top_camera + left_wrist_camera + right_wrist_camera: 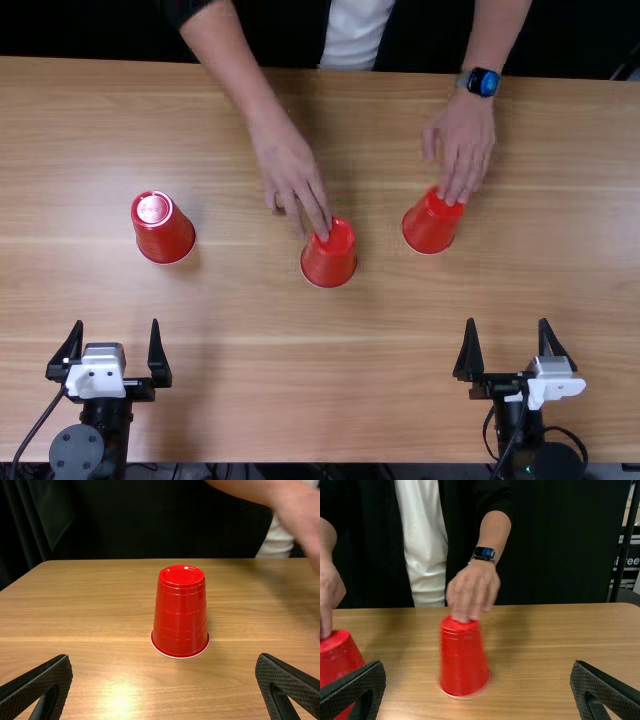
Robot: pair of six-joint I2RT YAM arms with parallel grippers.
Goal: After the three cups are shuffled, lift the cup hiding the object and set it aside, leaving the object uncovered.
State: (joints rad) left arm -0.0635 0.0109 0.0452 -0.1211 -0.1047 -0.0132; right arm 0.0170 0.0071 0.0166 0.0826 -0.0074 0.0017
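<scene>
Three upturned red plastic cups stand in a row on the light brown wooden table (560,290). The left cup (162,228) stands alone, one person's hand (292,175) rests its fingertips on the middle cup (329,254), and the other hand (460,145) does the same on the right cup (432,222). The left gripper (115,335) and right gripper (506,335) sit by the near edge, fingers spread wide, holding nothing

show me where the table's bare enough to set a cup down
Bare table lies between the left cup and the middle cup, in the near strip between the left gripper and right gripper, and right of the right cup. Crowded: one hand on the middle cup, the other hand on the right cup.
</scene>
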